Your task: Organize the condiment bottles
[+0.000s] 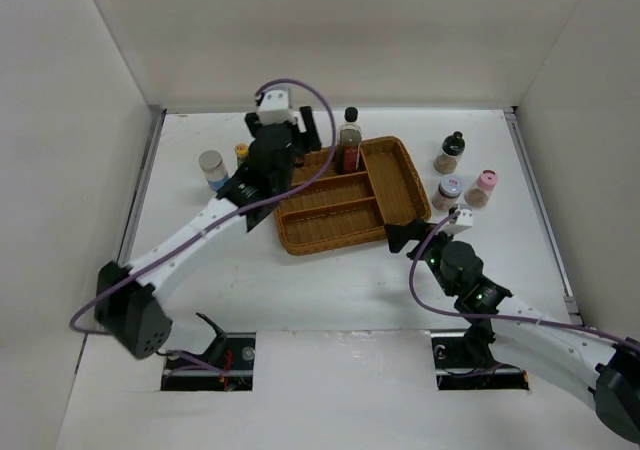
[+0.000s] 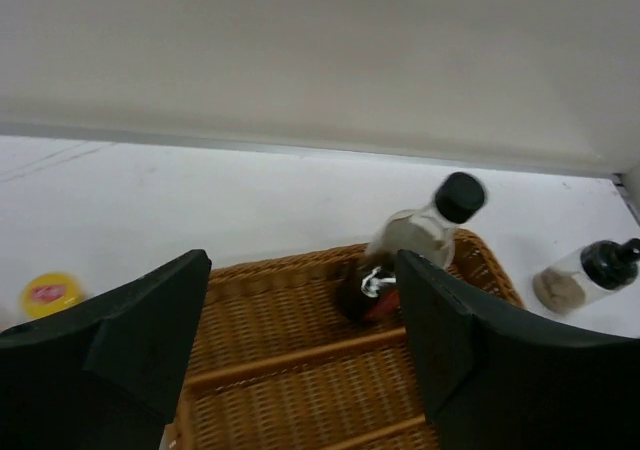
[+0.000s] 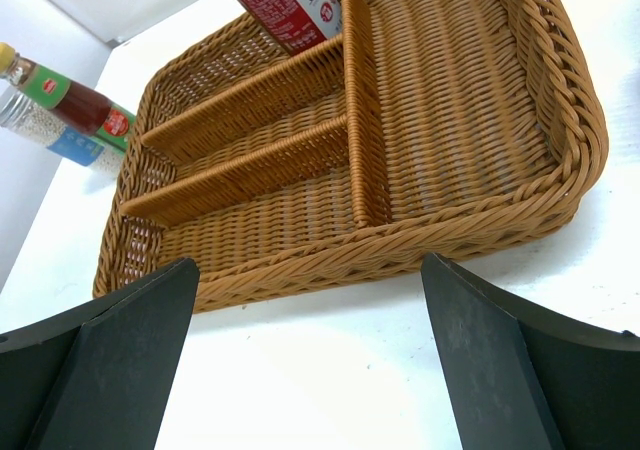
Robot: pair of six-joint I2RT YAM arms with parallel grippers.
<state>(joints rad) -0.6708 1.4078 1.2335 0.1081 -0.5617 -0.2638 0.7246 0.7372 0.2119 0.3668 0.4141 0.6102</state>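
The tall black-capped dark-sauce bottle stands in the far compartment of the wicker tray. In the left wrist view this bottle leans just beyond my right finger. My left gripper hangs open over the tray's far left corner, with nothing between its fingers. The yellow-capped bottle and the silver-lid jar stand left of the tray. Right of the tray stand the black-capped, lilac-capped and pink-capped shakers. My right gripper is open above the table by the tray's near edge.
The tray has three narrow compartments on the left and a wide one on the right. White walls enclose the table on three sides. The left arm's purple cable loops over the tray's far side.
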